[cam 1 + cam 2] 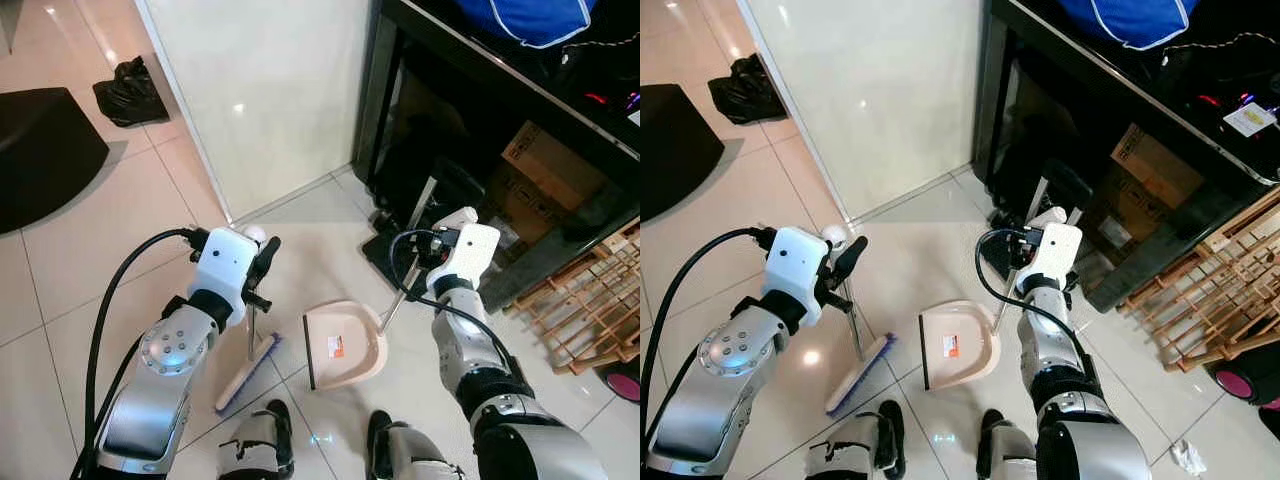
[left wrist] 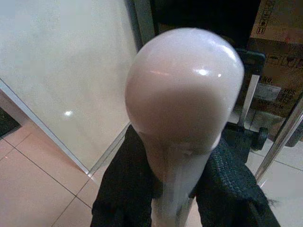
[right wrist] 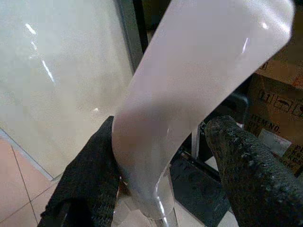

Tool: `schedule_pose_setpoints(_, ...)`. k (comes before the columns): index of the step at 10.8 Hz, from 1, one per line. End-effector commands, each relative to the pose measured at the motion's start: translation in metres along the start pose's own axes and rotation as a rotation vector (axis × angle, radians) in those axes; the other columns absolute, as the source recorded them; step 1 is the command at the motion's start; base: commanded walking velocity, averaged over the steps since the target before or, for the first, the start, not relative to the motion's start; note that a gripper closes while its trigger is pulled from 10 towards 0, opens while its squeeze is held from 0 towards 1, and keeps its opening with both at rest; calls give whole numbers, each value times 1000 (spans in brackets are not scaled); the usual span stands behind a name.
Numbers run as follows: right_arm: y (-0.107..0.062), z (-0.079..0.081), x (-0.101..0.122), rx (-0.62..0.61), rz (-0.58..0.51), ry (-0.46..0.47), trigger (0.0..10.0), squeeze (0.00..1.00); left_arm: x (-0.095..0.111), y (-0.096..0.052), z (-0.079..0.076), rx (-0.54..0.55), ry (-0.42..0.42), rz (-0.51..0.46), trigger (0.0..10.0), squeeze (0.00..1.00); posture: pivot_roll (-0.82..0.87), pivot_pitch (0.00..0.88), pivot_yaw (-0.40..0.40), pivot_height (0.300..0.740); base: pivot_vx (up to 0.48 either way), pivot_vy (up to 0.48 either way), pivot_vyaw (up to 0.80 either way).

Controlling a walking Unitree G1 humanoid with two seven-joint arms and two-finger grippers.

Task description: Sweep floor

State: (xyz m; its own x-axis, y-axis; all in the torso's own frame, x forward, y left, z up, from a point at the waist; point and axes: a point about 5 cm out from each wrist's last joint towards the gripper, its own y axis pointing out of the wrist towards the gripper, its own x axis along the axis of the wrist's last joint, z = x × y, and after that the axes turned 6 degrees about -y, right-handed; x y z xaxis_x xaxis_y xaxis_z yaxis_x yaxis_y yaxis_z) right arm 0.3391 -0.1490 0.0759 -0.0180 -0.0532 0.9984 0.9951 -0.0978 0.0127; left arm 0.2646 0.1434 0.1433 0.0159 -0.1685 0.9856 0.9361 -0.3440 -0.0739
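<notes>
My left gripper point(image 1: 262, 262) is shut on the broom's thin metal shaft just under its pale pink knob point(image 2: 182, 90), with black fingers point(image 2: 125, 189) on both sides. The broom's brush head point(image 1: 248, 375), with blue bristles, rests on the tiled floor by my feet. The pink dustpan point(image 1: 345, 345) lies flat on the floor to the right of the brush. Its long handle point(image 3: 189, 90) slants up into my right gripper point(image 1: 422, 258), which is open around it. One finger point(image 3: 90, 184) presses on the handle and the other stands clear of it.
A white wall corner point(image 1: 270, 100) stands straight ahead. A black cabinet point(image 1: 400, 120) with cardboard boxes point(image 1: 545, 170) is to the right, and a wooden rack point(image 1: 590, 310) lies beside it. A black bag point(image 1: 130, 90) and a dark mat point(image 1: 40, 150) are at the far left. A crumpled scrap point(image 1: 1188, 457) is on the floor.
</notes>
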Motion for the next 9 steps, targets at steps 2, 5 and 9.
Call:
schedule_pose_setpoints(2, -1, 5, -5, 2, 38, 9, 10000, 0, 6, -5, -2, -3, 16, -23, 10000, 0, 118, 252, 17, 740, 0, 0, 0)
schedule_pose_setpoints(5, 1, 9, -4, 5, 42, 18, 10000, 0, 5, -7, -3, -4, 14, -19, 10000, 0, 117, 255, 16, 740, 0, 0, 0)
schedule_pose_setpoints(9, -1, 6, -7, -7, 48, 27, 8667, 0, 5, -7, -4, -5, 12, -18, 10000, 0, 117, 248, 15, 740, 0, 0, 0)
